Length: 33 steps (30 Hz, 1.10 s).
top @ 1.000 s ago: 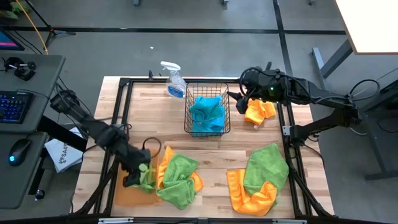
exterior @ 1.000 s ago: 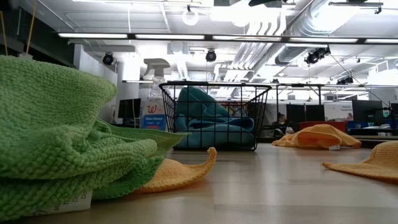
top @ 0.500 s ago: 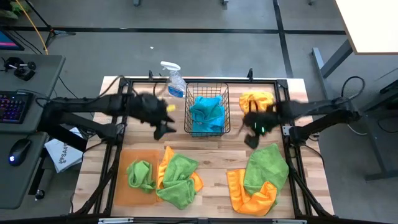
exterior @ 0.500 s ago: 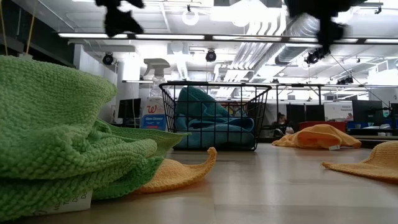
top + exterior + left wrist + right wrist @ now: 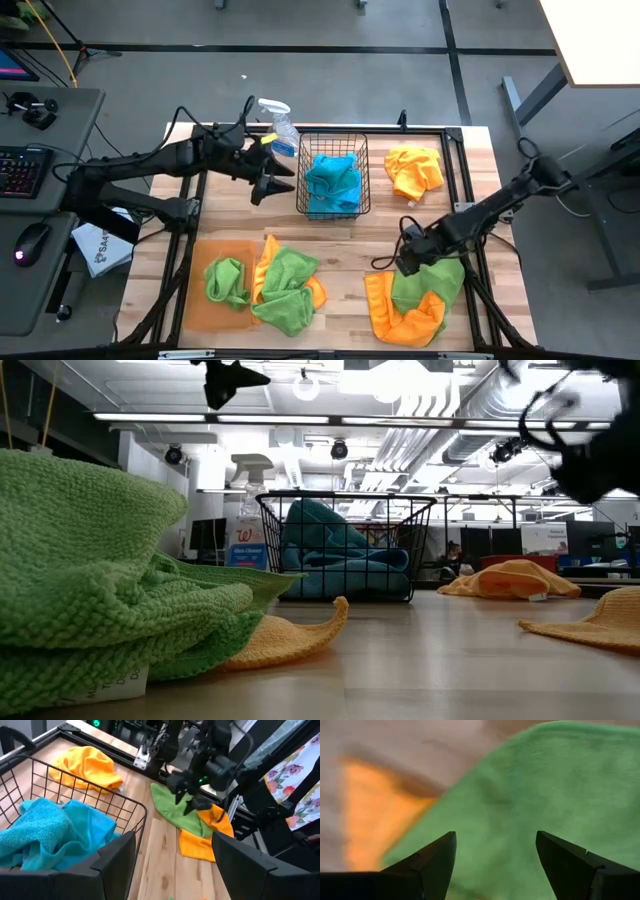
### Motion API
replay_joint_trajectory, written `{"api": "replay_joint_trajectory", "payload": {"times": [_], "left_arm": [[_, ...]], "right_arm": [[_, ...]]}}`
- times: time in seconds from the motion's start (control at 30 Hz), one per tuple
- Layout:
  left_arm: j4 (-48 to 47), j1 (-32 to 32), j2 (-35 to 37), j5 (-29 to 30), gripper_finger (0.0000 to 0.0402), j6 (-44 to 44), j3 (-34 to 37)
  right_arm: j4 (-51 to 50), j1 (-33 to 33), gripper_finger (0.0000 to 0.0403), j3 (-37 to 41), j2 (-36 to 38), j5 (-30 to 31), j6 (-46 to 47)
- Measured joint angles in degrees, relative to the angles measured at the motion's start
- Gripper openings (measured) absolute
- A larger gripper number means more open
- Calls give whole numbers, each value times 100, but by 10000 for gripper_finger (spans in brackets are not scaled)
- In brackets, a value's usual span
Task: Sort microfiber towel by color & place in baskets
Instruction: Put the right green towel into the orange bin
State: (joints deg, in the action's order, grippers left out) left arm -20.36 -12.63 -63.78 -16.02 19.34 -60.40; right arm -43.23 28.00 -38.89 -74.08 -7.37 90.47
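Observation:
My left gripper (image 5: 279, 180) (image 5: 172, 870) is open in the air just left of the black wire basket (image 5: 333, 205), which holds blue towels (image 5: 333, 183) (image 5: 45, 830). My right gripper (image 5: 407, 258) (image 5: 495, 865) is open low over the green towel (image 5: 435, 265) (image 5: 535, 790) near the table's right side; I cannot tell whether it touches it. That towel lies across an orange towel (image 5: 400, 312) (image 5: 367, 820). The orange tray (image 5: 200, 310) holds a small green towel (image 5: 226, 281). Beside it lies a green towel (image 5: 285, 285) on an orange one (image 5: 265, 265). A yellow-orange towel (image 5: 415, 168) rests at the far right.
A clear spray bottle (image 5: 278, 128) stands at the far edge, behind the basket's left corner. A black frame (image 5: 200, 160) runs around the table. Bare wood (image 5: 350, 250) lies between the two near towel piles. In the low view, green towel (image 5: 90, 590) fills the left foreground.
My left gripper has left the green towel on the orange tray, risen and swung toward the far edge, ending beside the basket's left side. My right gripper has come away from the yellow-orange towel at the far right and travelled toward the near edge, down over the green towel.

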Motion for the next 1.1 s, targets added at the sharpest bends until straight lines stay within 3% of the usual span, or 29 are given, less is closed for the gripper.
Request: {"api": "replay_joint_trajectory", "payload": {"times": [0.37, 0.43, 0.5, 0.57, 0.63, 0.87, 1.1], "left_arm": [[2003, 180, 43, -198, 250, 1536, 1406], [2405, 189, 50, -200, 250, 1694, 1427], [2782, 189, 52, -201, 250, 1846, 1427], [3126, 189, 75, -201, 250, 1968, 1429], [3409, 189, 95, -197, 250, 1987, 1423], [3417, 182, 118, -190, 250, 1957, 1422], [3369, 178, 115, -177, 250, 1761, 1423]], "right_arm": [[74, -4, 260, 0, -1242, 54, -652], [98, 5, 226, -11, -1318, 88, -768], [112, 22, 156, -11, -1309, 201, -822], [46, 39, 60, -4, -1204, 467, -838], [-154, 36, 22, -82, -1008, 859, -954], [-1785, -42, 7, -1009, 144, 1344, -1621], [-2001, -39, 5, -1908, 916, 1292, -2415]]}}
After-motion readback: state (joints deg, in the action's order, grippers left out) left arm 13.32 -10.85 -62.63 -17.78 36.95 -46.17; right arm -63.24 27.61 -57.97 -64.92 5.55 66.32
